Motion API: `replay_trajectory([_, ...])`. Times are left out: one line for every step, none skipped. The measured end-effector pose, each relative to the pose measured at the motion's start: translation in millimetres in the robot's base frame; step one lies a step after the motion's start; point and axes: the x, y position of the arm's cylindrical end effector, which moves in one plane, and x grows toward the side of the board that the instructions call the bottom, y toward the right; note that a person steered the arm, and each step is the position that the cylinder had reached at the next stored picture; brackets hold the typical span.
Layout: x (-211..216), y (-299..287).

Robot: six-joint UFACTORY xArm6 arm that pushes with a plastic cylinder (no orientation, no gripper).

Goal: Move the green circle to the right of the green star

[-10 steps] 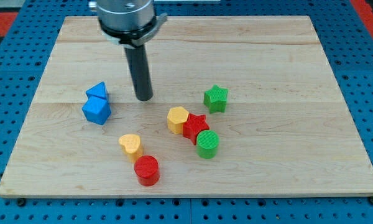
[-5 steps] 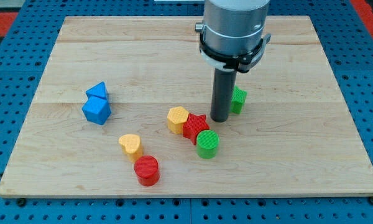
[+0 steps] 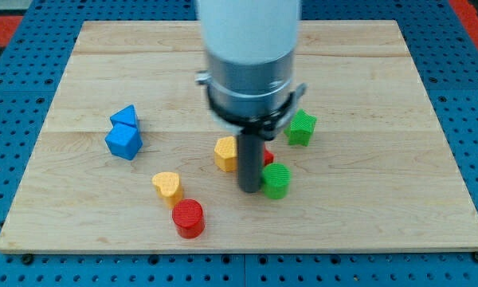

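Nearest the view's bottom, we are seeing the red cylinder sitting alone on the wooden board, with the yellow heart just above it and slightly to the view's left. Moving up, my tip is resting on the board, touching or just beside the left face of the green circle, which is standing a little below and to the view's left of the green star. We have no fingers to report, only the bare rod, so nothing is being grasped. Behind the rod, the red star is showing only as a sliver, and the yellow block is sitting at the rod's left, partly hidden; we cannot make out its exact shape. Further toward the view's left, the two blue blocks are touching each other, well apart from the rest.
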Motion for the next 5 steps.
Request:
replay_trajectory([-12.4,27.4])
replay_trajectory([-8.9,24.0])
replay_trajectory([11.6,23.4])
replay_trajectory([15.0,69.5])
replay_trajectory([-34.9,95.7])
